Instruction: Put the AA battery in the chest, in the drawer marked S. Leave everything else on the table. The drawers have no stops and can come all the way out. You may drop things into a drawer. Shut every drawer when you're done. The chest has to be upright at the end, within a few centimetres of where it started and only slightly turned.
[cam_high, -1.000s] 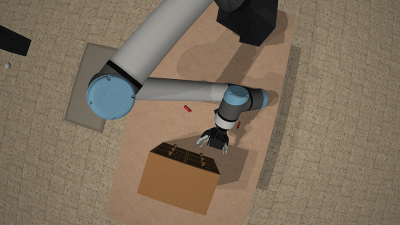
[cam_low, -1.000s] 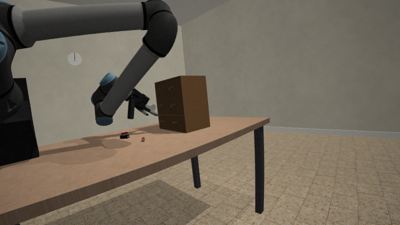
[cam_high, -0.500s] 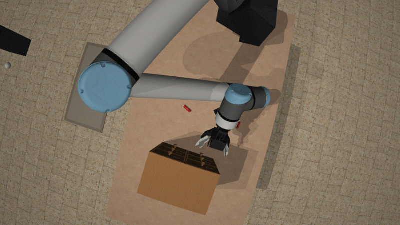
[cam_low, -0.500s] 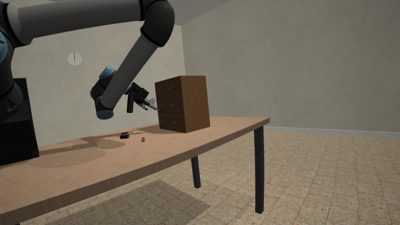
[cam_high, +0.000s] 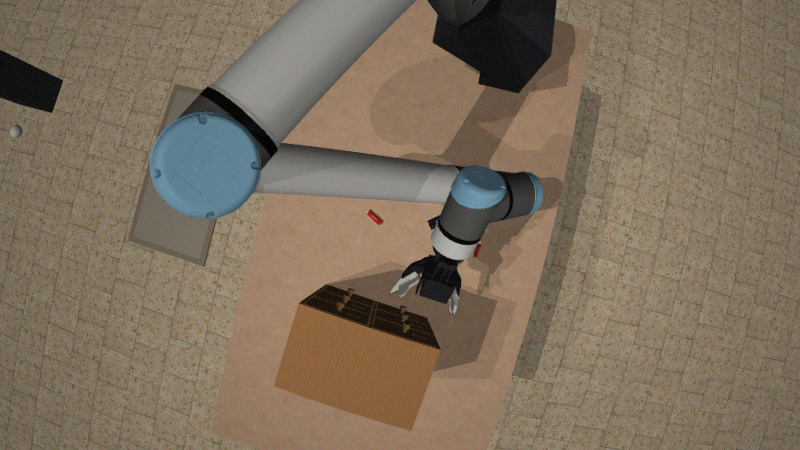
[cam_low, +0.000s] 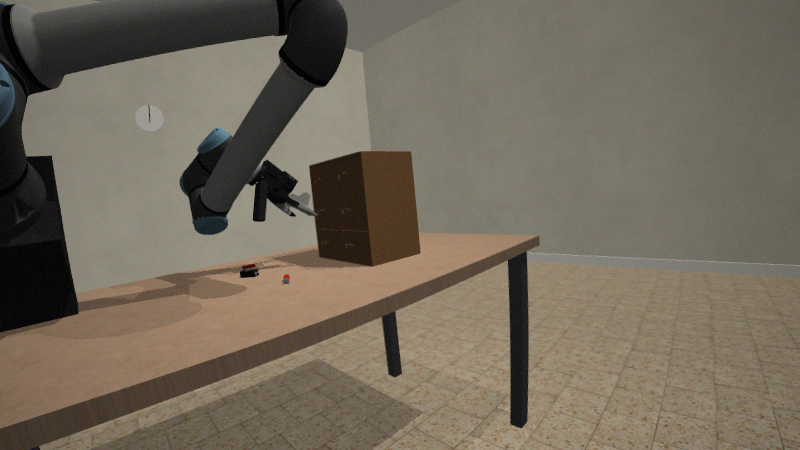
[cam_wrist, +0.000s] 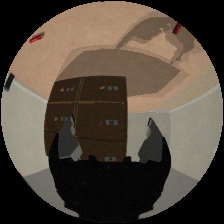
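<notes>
Claw wide open, nothing in it, up in front of the chest's drawer side. Chest upright, drawers look shut, labels too small to read. Red-and-silver cylinder, probably the AA, lies on the table well apart from the chest. Second red piece and small black item also on the table.

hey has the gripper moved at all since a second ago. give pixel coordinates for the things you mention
Yes. In the exterior view, the gripper (cam_high: 424, 302) (cam_low: 305, 214) (cam_wrist: 111, 117) has risen, its fingertips now higher against the front of the chest (cam_high: 358, 363) (cam_low: 391, 207) (cam_wrist: 95, 112).
</notes>
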